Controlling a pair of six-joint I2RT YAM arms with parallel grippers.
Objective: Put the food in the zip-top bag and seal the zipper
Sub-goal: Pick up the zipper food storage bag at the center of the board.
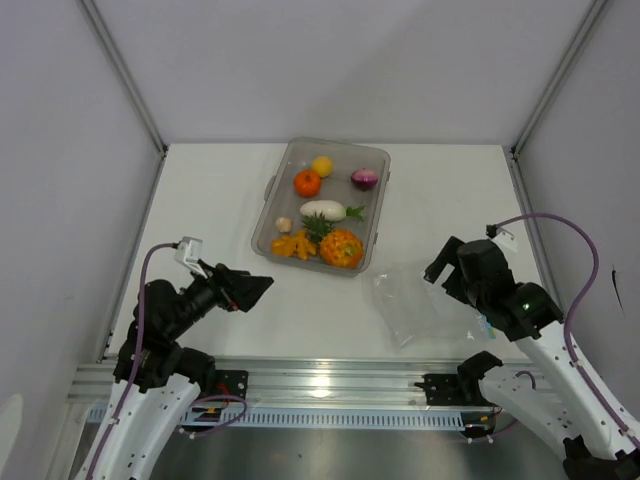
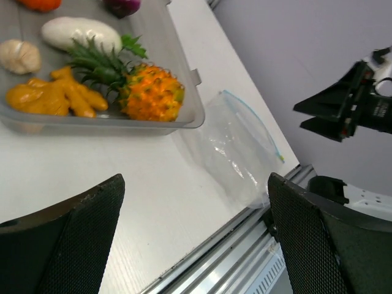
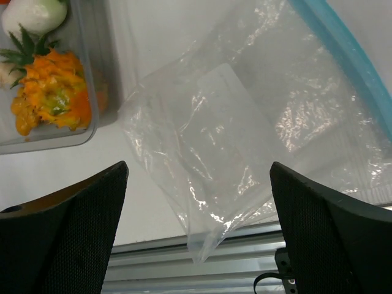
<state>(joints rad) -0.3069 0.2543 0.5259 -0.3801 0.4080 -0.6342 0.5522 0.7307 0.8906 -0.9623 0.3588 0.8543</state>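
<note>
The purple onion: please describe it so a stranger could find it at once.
Look at the clear tray in the middle of the white table. The onion lies in its far right corner, the only purple thing there.

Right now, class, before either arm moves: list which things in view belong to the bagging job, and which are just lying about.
Belongs to the job:
tomato; lemon; onion; radish; pineapple; green sprig; orange bits; zip-top bag; blue zipper.

Just lying about:
clear tray, which only holds the food; table.
</note>
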